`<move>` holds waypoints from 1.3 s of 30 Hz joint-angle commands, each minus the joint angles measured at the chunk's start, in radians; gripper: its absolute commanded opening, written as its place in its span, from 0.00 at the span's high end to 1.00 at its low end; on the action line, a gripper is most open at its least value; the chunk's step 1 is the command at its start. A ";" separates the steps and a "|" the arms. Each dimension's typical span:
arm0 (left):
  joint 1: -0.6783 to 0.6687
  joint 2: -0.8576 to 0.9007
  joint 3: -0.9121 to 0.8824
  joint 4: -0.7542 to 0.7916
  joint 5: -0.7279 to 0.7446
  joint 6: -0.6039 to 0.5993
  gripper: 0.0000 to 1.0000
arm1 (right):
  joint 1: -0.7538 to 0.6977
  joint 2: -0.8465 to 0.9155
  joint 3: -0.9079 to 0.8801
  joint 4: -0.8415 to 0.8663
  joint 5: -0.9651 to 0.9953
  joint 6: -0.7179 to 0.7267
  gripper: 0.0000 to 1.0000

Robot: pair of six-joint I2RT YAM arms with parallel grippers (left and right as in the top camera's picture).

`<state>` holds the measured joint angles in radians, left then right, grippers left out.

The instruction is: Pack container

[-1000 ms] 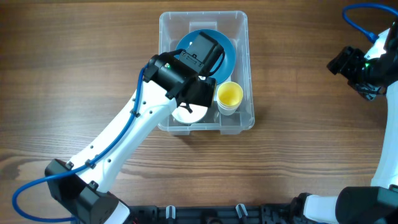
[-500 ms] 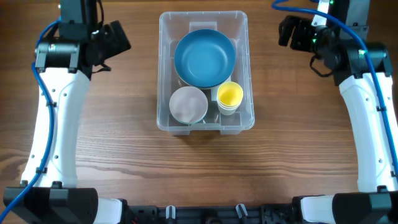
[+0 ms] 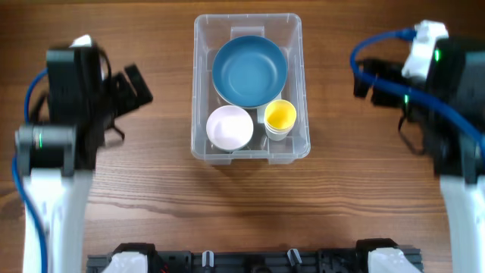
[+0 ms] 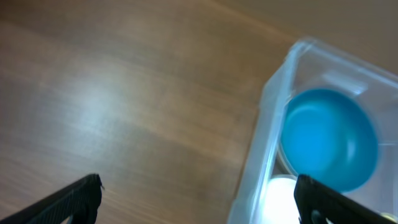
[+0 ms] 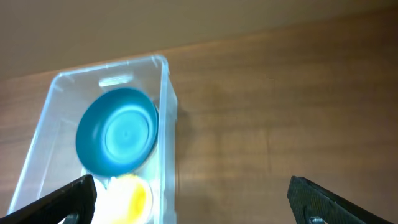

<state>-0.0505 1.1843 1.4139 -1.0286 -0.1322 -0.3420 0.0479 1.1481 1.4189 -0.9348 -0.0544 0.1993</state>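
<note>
Holding a blue bowl [image 3: 249, 71], a white bowl [image 3: 229, 127] and a yellow cup [image 3: 280, 116], the container [image 3: 198, 91] sits between the left gripper [image 3: 139, 87] and right gripper [image 3: 362, 79], both released, jaws spread wide.

— What's on the wooden bench [image 3: 151, 189]?
— A blue bowl [image 3: 250, 72], mid-width, toward the far edge.
— And closer to the near edge?
— A white bowl [image 3: 229, 127], with a yellow cup [image 3: 280, 117] just to its right.
</note>
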 commanded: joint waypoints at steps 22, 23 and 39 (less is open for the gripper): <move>-0.059 -0.817 -0.663 0.066 0.019 -0.014 0.00 | -0.002 -0.467 -0.626 0.107 0.076 0.129 0.00; -0.059 -0.817 -0.663 0.066 0.019 -0.014 0.00 | -0.002 -0.459 -0.628 0.113 0.076 0.129 0.00; -0.059 -0.817 -0.663 0.066 0.019 -0.014 0.00 | 0.000 -1.145 -1.205 0.611 -0.056 -0.071 0.00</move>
<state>-0.1040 0.3737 0.7559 -0.9649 -0.1219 -0.3470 0.0471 0.0219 0.2668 -0.4084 -0.0921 0.1699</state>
